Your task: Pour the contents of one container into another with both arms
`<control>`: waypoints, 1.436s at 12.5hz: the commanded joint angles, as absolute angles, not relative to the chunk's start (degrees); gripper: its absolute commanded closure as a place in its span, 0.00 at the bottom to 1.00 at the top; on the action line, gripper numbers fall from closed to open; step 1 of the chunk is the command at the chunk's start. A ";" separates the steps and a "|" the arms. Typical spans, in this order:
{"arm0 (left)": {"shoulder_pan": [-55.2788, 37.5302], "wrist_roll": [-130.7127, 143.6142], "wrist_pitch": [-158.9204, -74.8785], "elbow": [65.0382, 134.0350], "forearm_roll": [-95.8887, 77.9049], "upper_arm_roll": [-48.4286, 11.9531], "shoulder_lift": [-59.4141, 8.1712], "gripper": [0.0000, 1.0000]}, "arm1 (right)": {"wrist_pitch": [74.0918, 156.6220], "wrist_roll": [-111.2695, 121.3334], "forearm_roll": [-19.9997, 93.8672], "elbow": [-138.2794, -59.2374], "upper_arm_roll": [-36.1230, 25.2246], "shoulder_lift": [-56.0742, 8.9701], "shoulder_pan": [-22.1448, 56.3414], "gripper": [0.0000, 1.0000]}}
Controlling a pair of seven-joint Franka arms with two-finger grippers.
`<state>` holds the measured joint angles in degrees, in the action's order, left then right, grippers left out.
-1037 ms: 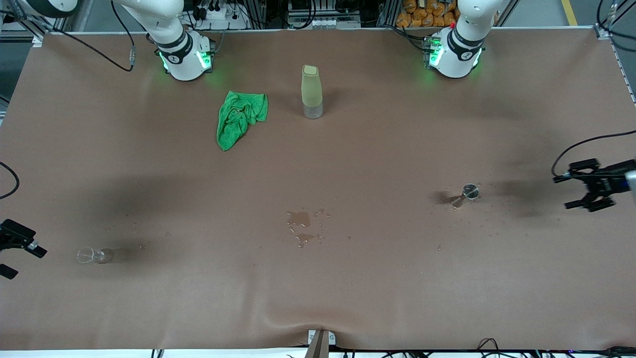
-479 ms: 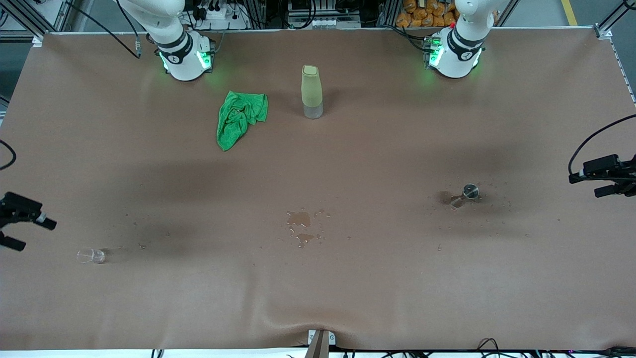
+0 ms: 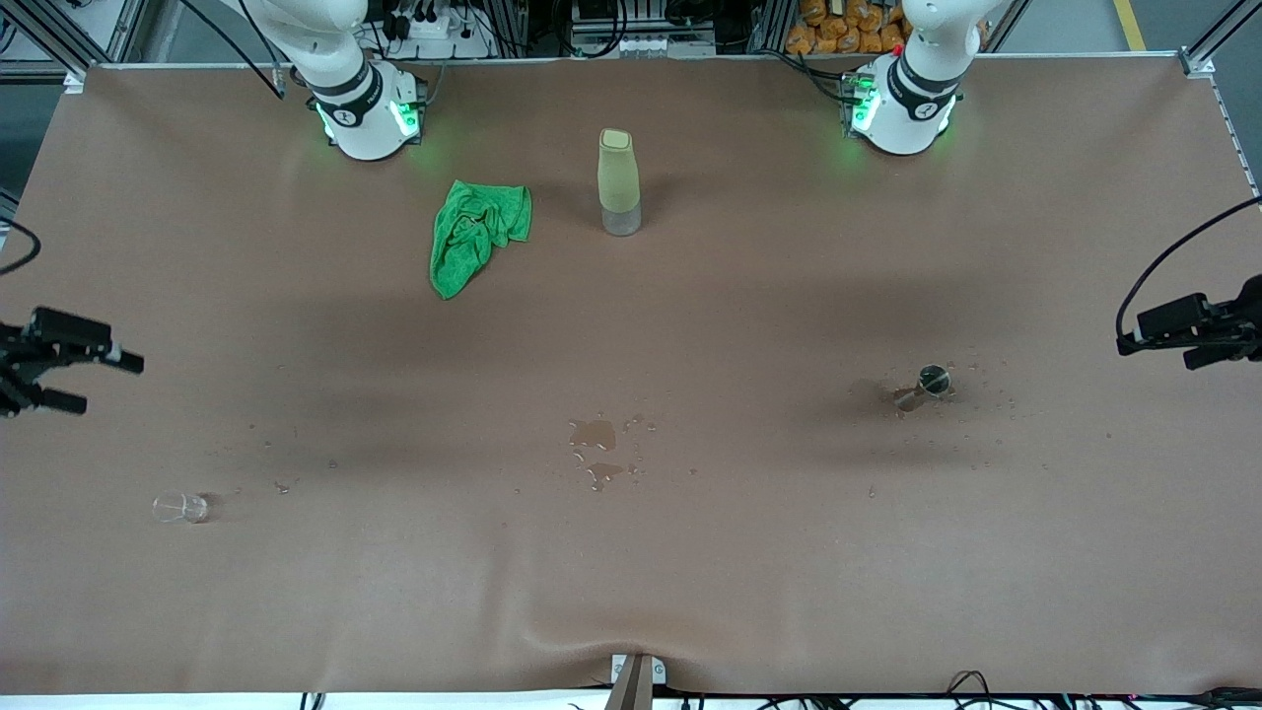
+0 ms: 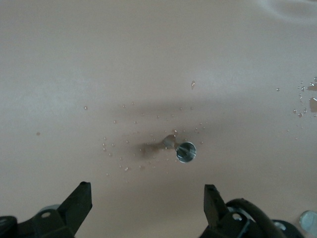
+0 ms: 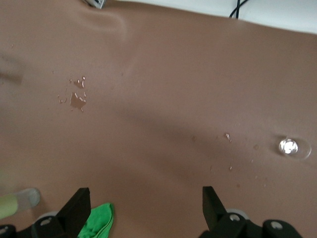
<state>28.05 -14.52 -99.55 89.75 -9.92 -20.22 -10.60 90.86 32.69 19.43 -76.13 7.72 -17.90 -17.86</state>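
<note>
A small clear glass (image 3: 180,507) is lying below the spread-fingered right gripper (image 3: 61,363); the left gripper (image 4: 147,203), fingers parted, is hanging over a metal cup (image 4: 186,151).

A clear glass (image 3: 180,507) and a small metal cup (image 3: 933,380) stand well apart.

A crumpled green cloth (image 3: 477,235) lies on the brown table (image 3: 749,562) beside an upright pale-green bottle (image 3: 618,181), with a small puddle and scattered droplets (image 3: 598,450) nearer the front camera at mid-table
</note>
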 commanded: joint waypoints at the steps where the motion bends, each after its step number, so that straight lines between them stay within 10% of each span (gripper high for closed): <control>1: 28.56 -9.69 -97.91 90.18 -6.95 -22.93 -7.65 0.00 | 88.34 27.70 13.73 -80.41 7.47 -11.88 -15.74 0.00; 11: -7.18 -8.88 -97.65 90.26 -3.78 8.32 -3.87 0.00 | 76.82 3.26 1.93 -81.91 -7.00 -1.50 -0.20 0.00; 18: -0.79 -4.58 -96.33 87.36 -3.34 -1.67 -4.04 0.00 | 81.04 3.25 2.55 -85.34 -5.12 1.14 -1.83 0.00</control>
